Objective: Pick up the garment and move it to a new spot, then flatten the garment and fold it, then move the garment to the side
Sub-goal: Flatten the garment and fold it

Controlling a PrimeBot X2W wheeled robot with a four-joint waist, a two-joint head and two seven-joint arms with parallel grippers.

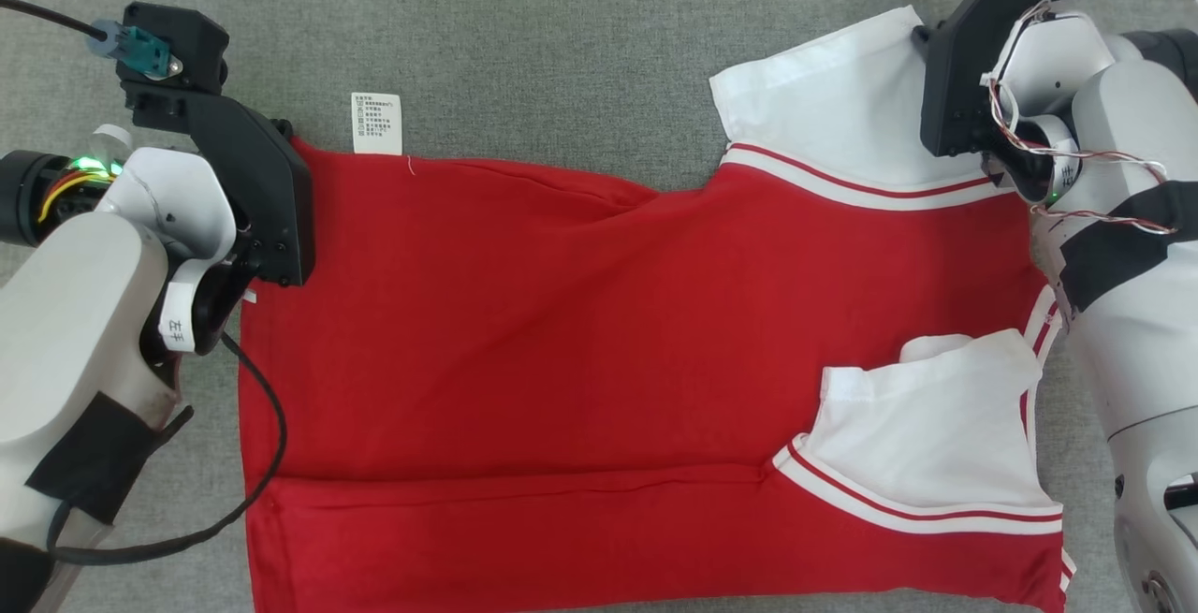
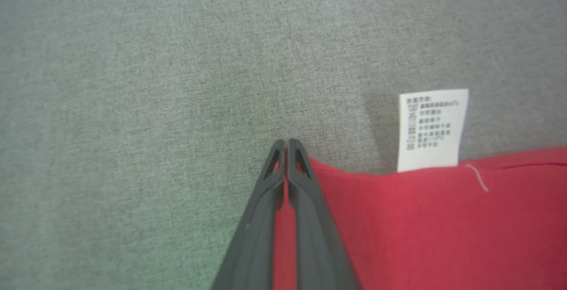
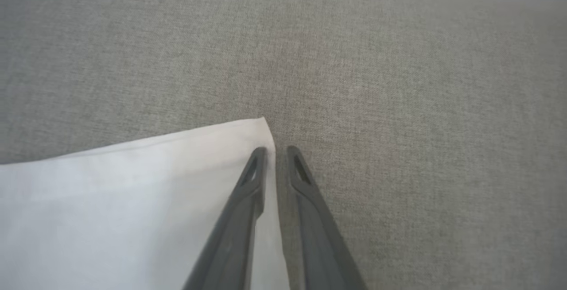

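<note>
My left gripper (image 2: 286, 143) is closed tight, its fingertips together, and it has the red cloth of the garment (image 1: 599, 332) pinched between its fingers at a corner; in the head view that corner sits at the left of the frame, under my dark wrist mount. The garment lies spread on the grey fabric surface (image 1: 562, 33) and takes up the middle and lower part of the head view, with a long crease running near its lower edge. A white care label (image 1: 376, 124) sticks out from its upper edge at the upper left and lies flat on the surface. My right gripper (image 3: 276, 150) is at the upper right, at the outer corner of the upper white sleeve (image 1: 842, 98). Its fingers stand a narrow gap apart, one over the white cloth and one over bare surface, and the sleeve's edge runs into the gap; I cannot tell whether they actually grip it. The other white sleeve (image 1: 936, 416) lies on the red body at the lower right.
</note>
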